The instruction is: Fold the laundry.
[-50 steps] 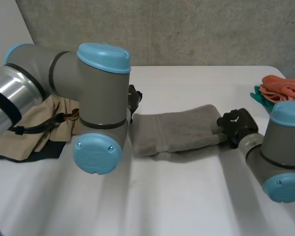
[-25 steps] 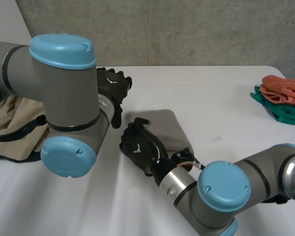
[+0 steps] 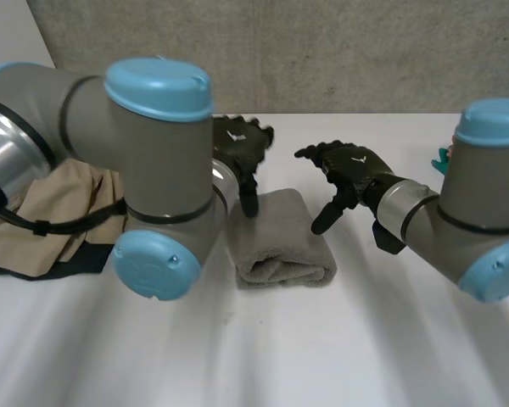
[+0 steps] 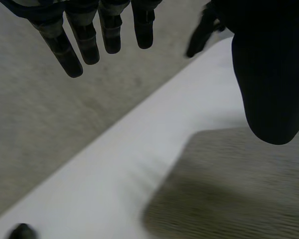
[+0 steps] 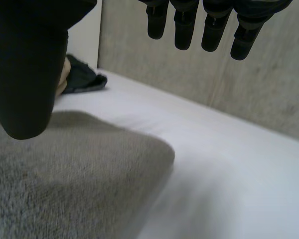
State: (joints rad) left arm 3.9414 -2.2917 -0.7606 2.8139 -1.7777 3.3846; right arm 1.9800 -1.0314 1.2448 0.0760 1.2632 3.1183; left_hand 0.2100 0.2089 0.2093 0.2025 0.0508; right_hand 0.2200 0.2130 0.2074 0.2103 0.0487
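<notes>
The left hand (image 3: 237,146) is open, holding nothing; the towel (image 3: 282,244) lies under its thumb. The right hand (image 3: 352,166), beside the towel, is open and empty.

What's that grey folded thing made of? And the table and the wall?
The grey towel looks like soft terry cloth: fuzzy, matte, with a thick rounded fold. The table looks smooth and hard, maybe white plastic or coated board; I cannot tell which. The wall looks like bare concrete, grey and speckled.
</notes>
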